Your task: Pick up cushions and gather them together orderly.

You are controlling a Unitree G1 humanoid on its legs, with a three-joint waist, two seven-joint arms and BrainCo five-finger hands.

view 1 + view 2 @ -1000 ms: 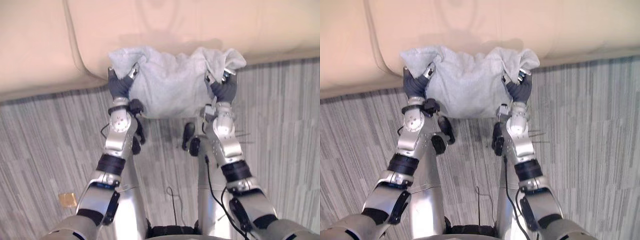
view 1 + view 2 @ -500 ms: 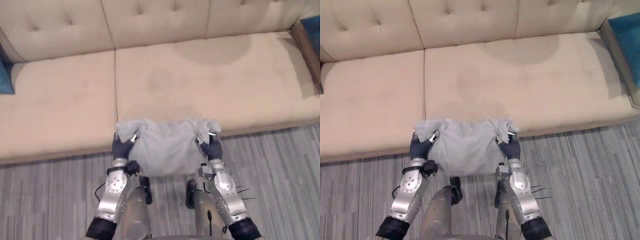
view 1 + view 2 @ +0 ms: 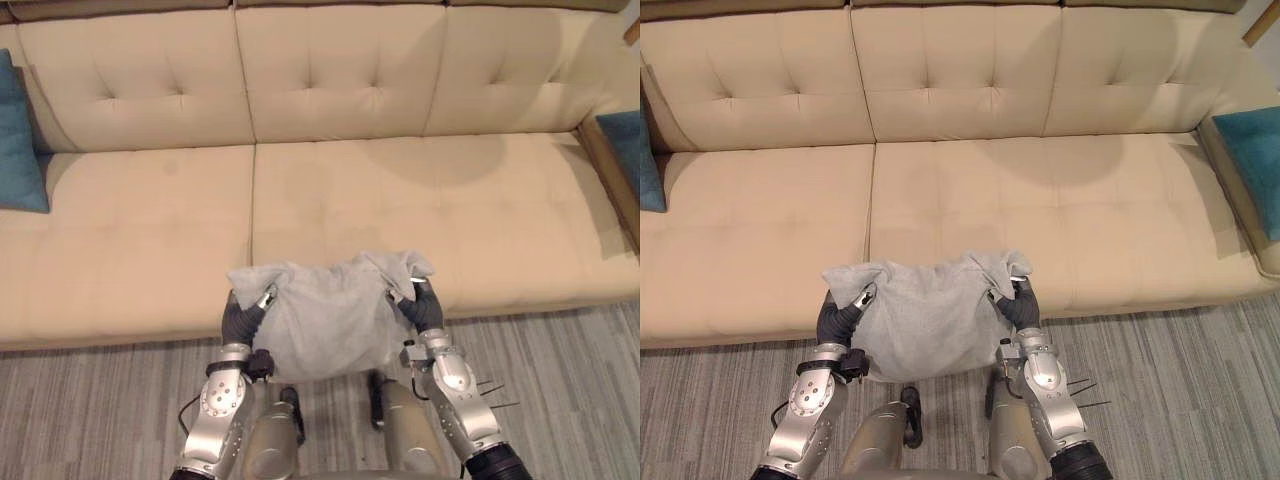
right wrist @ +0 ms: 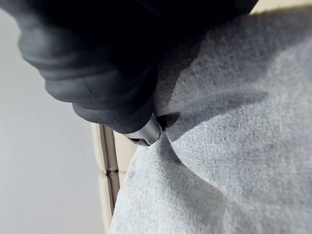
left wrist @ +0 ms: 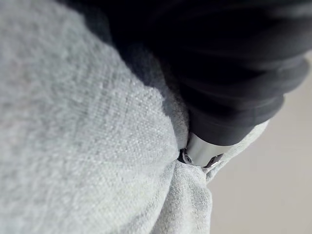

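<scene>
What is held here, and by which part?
A light grey fabric cushion: left hand grips its upper left corner, right hand its upper right corner.

grey cushion (image 3: 322,318): coarse woven cloth, matt | sofa (image 3: 140,230): smooth matt upholstery

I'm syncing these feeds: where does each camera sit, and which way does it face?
Left eye view: head, looking down at sofa and grey cushion; both arms, left hand and right hand gripping it.
Right eye view: same, a little rightward.
Left wrist view: left wrist, along its hand into the cushion.
Right wrist view: right wrist, likewise.
All four share the cushion.
</scene>
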